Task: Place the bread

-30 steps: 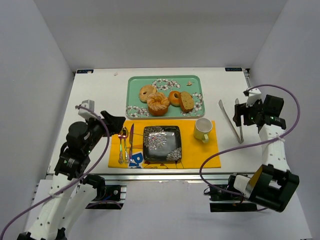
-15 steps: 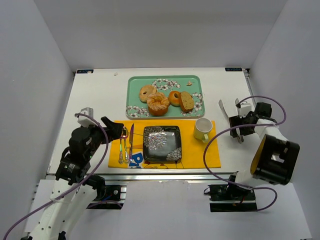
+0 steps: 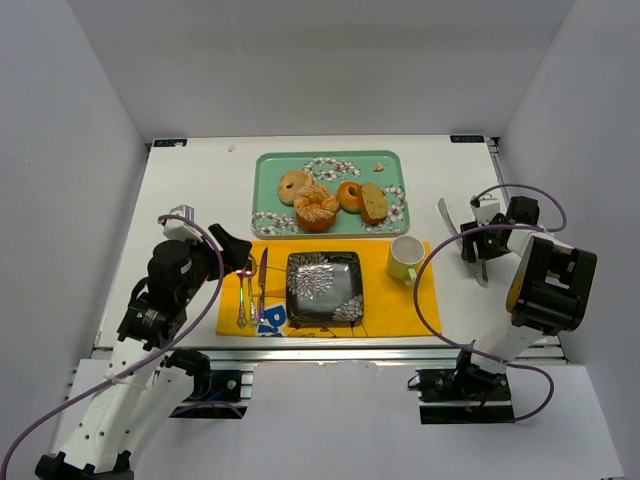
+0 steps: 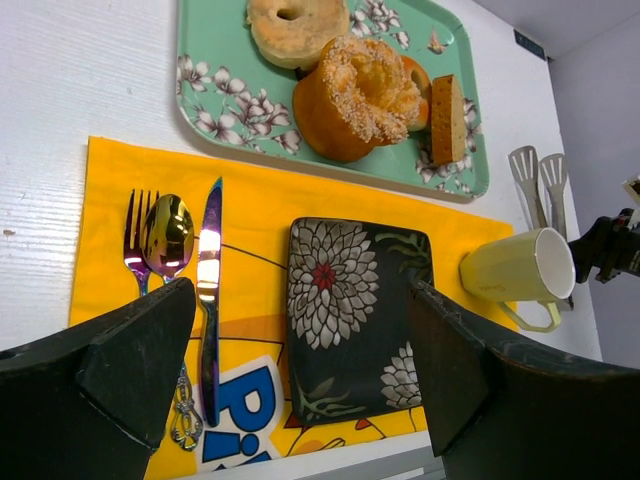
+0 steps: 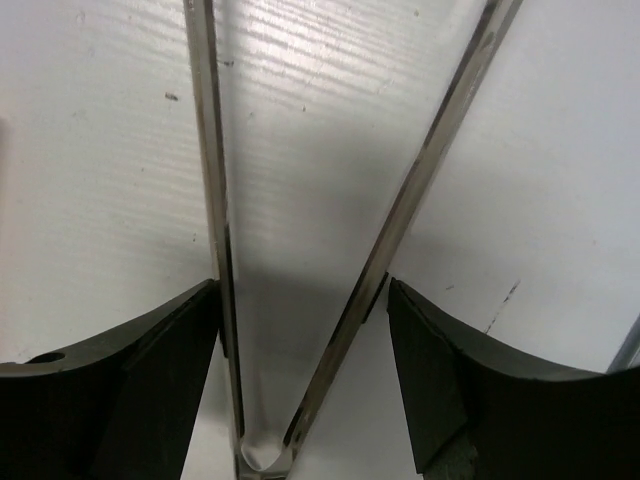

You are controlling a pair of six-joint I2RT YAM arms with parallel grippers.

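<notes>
Straddling tongs (image 5: 205,150) on table (image 3: 200,190), right gripper (image 5: 300,320) stood spread, not yet clamped; bread (image 3: 374,203) lay on tray (image 3: 262,170); uneven squeeze could skid tongs sideways; left gripper (image 4: 300,330) splayed, empty.

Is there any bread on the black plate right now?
No, the black plate is bare, and all the pastries sit on the green tray.

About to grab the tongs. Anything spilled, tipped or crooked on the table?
Nothing serious. The mug stands upright, the cutlery lies straight beside the plate, and the breads all sit on the tray. The only stray bit is a small crumb lying loose near the tray's far right corner.
</notes>
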